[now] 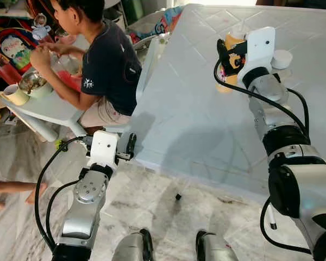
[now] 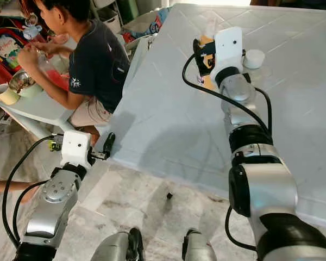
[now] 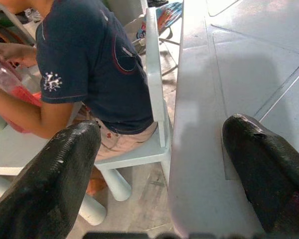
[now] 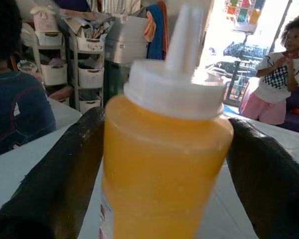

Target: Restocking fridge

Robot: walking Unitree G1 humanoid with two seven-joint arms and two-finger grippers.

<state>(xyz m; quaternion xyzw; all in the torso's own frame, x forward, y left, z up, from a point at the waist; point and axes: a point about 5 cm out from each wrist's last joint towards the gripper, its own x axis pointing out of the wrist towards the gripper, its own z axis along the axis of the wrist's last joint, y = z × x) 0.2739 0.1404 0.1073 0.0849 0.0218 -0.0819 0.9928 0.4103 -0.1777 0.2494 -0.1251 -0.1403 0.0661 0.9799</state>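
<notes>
An orange squeeze bottle [image 4: 164, 164] with a white nozzle cap stands upright on the white table [image 1: 195, 125], toward its far side. My right gripper [image 1: 224, 61] is open, with one black finger on each side of the bottle and close to its sides. In the eye views the gripper hides most of the bottle [image 1: 232, 41]. My left gripper [image 1: 129, 147] is open and holds nothing. It is held well above the table's near left corner, pointing along the table's edge [image 3: 199, 164].
A clear container with a white round lid sits on the table just right of the bottle. A person [image 1: 106, 60] sits on a white chair [image 3: 154, 84] at a small cluttered table [image 1: 38, 103] to the left. Another person [image 4: 276, 84] stands beyond the table.
</notes>
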